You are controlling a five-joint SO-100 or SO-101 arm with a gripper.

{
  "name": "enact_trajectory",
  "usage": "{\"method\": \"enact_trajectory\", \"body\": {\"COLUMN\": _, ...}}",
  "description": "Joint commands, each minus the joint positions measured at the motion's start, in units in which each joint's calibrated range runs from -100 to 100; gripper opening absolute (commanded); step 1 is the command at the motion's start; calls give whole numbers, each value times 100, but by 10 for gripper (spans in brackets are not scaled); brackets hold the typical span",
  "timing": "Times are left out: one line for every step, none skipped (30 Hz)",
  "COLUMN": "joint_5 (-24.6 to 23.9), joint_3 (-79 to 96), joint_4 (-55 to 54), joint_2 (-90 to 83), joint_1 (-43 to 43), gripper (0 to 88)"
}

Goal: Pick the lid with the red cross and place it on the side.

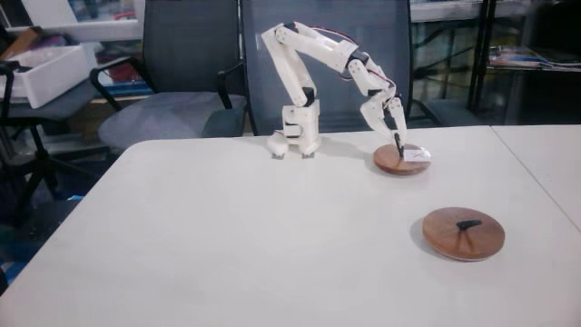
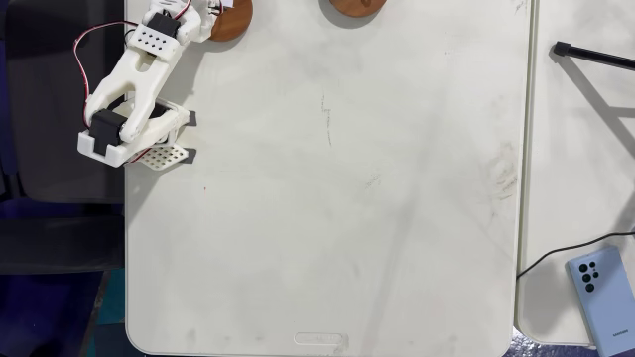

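Observation:
The lid with the red cross (image 1: 404, 161) is a small light-brown wooden disc lying flat on the white table, at the back, right of centre in a fixed view. A white sticker (image 1: 418, 156) shows on its top, with a mark too small to read. My gripper (image 1: 398, 139) points straight down onto it, fingertips drawn together on the thin black loop handle. In the other fixed view, from above, the lid (image 2: 234, 22) is cut by the top edge and the white arm (image 2: 139, 74) reaches to it from the left.
A larger, darker wooden disc with a black bar handle (image 1: 463, 233) lies nearer the front right; from above it is the disc (image 2: 355, 8) at the top edge. A second table (image 2: 580, 149) adjoins, carrying a blue phone (image 2: 601, 297). Chairs (image 1: 182, 82) stand behind the arm's base (image 1: 300, 132).

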Motion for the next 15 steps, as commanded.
{"method": "enact_trajectory", "body": {"joint_5": 35, "joint_3": -18, "joint_4": -25, "joint_2": -100, "joint_1": -33, "gripper": 10}}
{"method": "enact_trajectory", "body": {"joint_5": 40, "joint_3": -18, "joint_4": -25, "joint_2": -100, "joint_1": -33, "gripper": 11}}
{"method": "enact_trajectory", "body": {"joint_5": 40, "joint_3": -18, "joint_4": -25, "joint_2": -100, "joint_1": -33, "gripper": 12}}
{"method": "enact_trajectory", "body": {"joint_5": 40, "joint_3": -18, "joint_4": -25, "joint_2": -100, "joint_1": -33, "gripper": 20}}
{"method": "enact_trajectory", "body": {"joint_5": 40, "joint_3": -18, "joint_4": -25, "joint_2": -100, "joint_1": -33, "gripper": 28}}
{"method": "enact_trajectory", "body": {"joint_5": 40, "joint_3": -18, "joint_4": -17, "joint_2": -100, "joint_1": -33, "gripper": 42}}
{"method": "enact_trajectory", "body": {"joint_5": 40, "joint_3": -18, "joint_4": -8, "joint_2": -100, "joint_1": -33, "gripper": 59}}
{"method": "enact_trajectory", "body": {"joint_5": 40, "joint_3": -18, "joint_4": -8, "joint_2": -100, "joint_1": -33, "gripper": 78}}
{"method": "enact_trajectory", "body": {"joint_5": 40, "joint_3": -18, "joint_4": -8, "joint_2": -100, "joint_1": -18, "gripper": 100}}
{"method": "enact_trajectory", "body": {"joint_5": 10, "joint_3": -18, "joint_4": -8, "joint_2": -108, "joint_1": 19, "gripper": 122}}
{"method": "enact_trajectory", "body": {"joint_5": 10, "joint_3": -18, "joint_4": -8, "joint_2": -108, "joint_1": 34, "gripper": 142}}
{"method": "enact_trajectory", "body": {"joint_5": 25, "joint_3": -18, "joint_4": -8, "joint_2": -108, "joint_1": 34, "gripper": 161}}
{"method": "enact_trajectory", "body": {"joint_5": 30, "joint_3": -18, "joint_4": -8, "joint_2": -134, "joint_1": 34, "gripper": 177}}
{"method": "enact_trajectory", "body": {"joint_5": 30, "joint_3": -18, "joint_4": -8, "joint_2": -168, "joint_1": 34, "gripper": 190}}
{"method": "enact_trajectory", "body": {"joint_5": 30, "joint_3": -18, "joint_4": -8, "joint_2": -185, "joint_1": 34, "gripper": 199}}
